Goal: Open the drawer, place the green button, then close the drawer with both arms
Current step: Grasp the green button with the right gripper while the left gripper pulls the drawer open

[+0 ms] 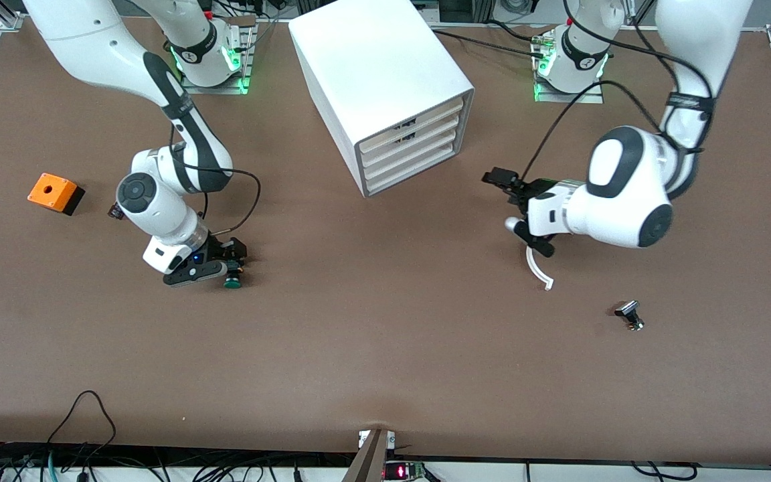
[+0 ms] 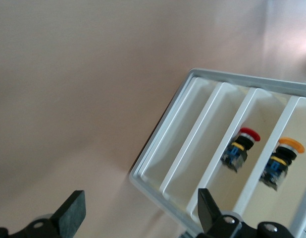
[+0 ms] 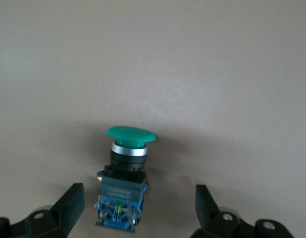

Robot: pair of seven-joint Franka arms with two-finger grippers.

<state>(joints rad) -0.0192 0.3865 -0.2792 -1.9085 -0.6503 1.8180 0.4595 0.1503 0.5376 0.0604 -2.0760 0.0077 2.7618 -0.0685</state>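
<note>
The button [image 3: 124,168], with a green cap, black body and blue end, lies on its side on the brown table. My right gripper [image 3: 138,203] is low over it and open, one finger on each side of the blue end and neither touching. The front view shows this same button [image 1: 231,282] just past the right gripper [image 1: 233,266]. The white cabinet [image 1: 372,73] stands mid-table with all four drawers shut, the drawer [image 1: 412,155] second from the bottom. My left gripper [image 1: 507,204] hovers open and empty in front of the cabinet, facing the drawer [image 2: 205,144].
An orange box with a hole [image 1: 54,193] sits toward the right arm's end. A silver-black knobbed part [image 1: 630,314] lies toward the left arm's end, nearer to the camera. Red-capped [image 2: 242,144] and orange-capped [image 2: 281,161] buttons show inside the upper drawers. A white curved strip [image 1: 538,271] lies partly hidden by the left hand.
</note>
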